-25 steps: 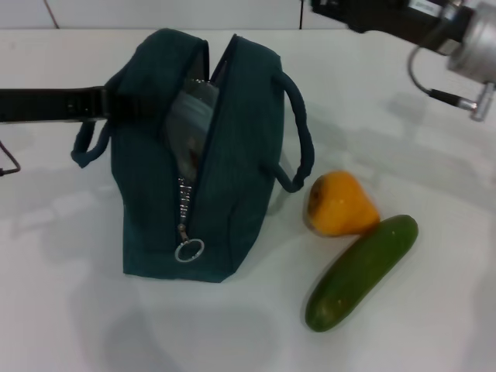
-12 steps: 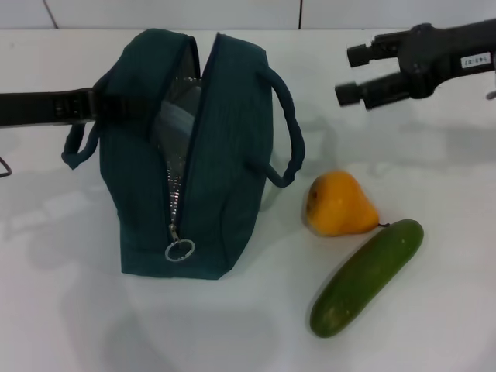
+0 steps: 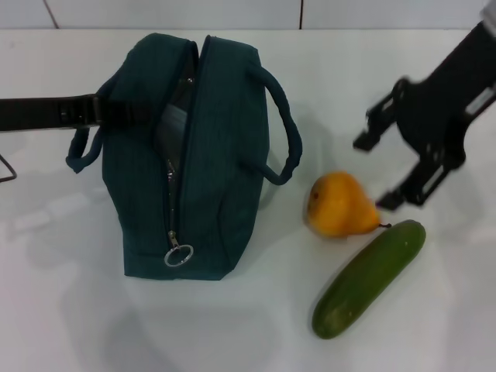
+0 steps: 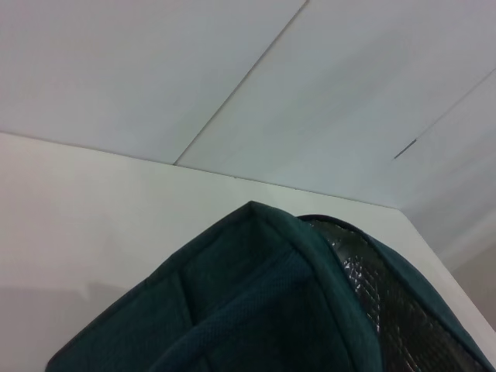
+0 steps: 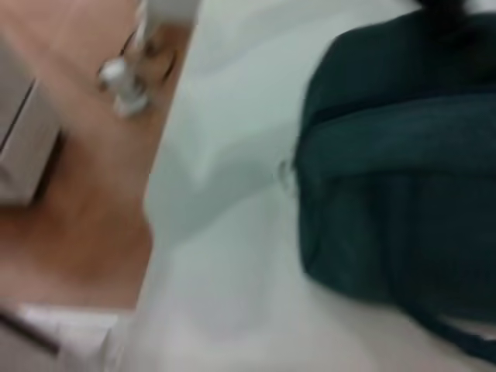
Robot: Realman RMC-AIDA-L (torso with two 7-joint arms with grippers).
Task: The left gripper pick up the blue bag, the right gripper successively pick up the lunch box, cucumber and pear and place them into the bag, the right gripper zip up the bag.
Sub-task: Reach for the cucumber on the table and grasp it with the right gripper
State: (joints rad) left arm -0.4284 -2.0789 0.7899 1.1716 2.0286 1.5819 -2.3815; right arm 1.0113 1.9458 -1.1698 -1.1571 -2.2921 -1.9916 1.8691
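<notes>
The blue bag (image 3: pixel 225 163) stands on the white table, its zipper partly open and its ring pull (image 3: pixel 178 254) at the near end. My left gripper (image 3: pixel 116 112) reaches in from the left and is shut on the bag's far left edge by one handle. The left wrist view shows the bag's fabric (image 4: pixel 256 310) and silver lining (image 4: pixel 403 310) close up. The lunch box is hidden. The pear (image 3: pixel 337 205) lies right of the bag, with the cucumber (image 3: pixel 370 277) touching its near right side. My right gripper (image 3: pixel 385 169) is open and empty, just above and right of the pear.
The white table (image 3: pixel 77 310) runs to a white wall at the back. The blurred right wrist view shows the bag (image 5: pixel 395 155), the table edge and brown flooring (image 5: pixel 77 194) beyond it.
My right gripper has swung down from the back right to just beside the pear. The bag has shifted slightly left and its opening has narrowed.
</notes>
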